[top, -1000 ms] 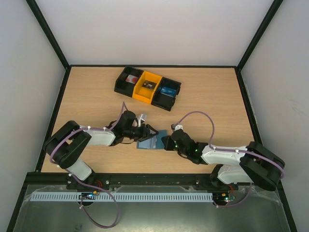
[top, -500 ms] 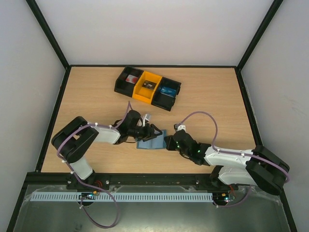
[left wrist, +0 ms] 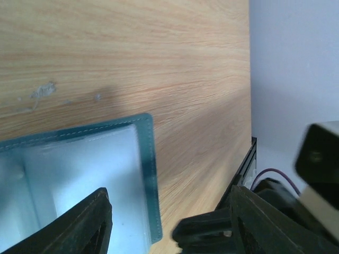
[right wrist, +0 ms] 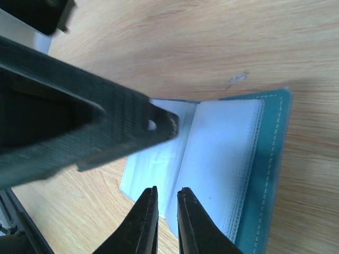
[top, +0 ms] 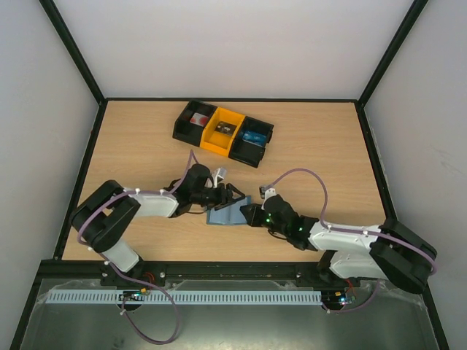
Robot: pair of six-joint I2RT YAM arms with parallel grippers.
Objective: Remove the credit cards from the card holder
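The card holder (top: 227,216) lies open on the wooden table between both arms, slate-blue outside with pale clear sleeves inside. My left gripper (top: 235,197) is at its upper edge, open; in the left wrist view the card holder (left wrist: 79,159) has a corner between the spread fingers of the left gripper (left wrist: 169,191). My right gripper (top: 248,214) is at the holder's right edge. In the right wrist view the right gripper (right wrist: 167,191) is nearly shut, holding nothing above the card holder (right wrist: 233,159), while a left finger (right wrist: 79,137) crosses above it. No credit cards show apart from the sleeves.
A row of black and yellow bins (top: 211,143) with small items stands at the back centre of the table. Black frame rails and white walls border the table on three sides. The right arm's dark parts (left wrist: 318,159) fill the left wrist view's lower right.
The left gripper has stayed at the holder's upper edge and its jaws have spread wider. The right gripper has barely moved, still nearly shut.
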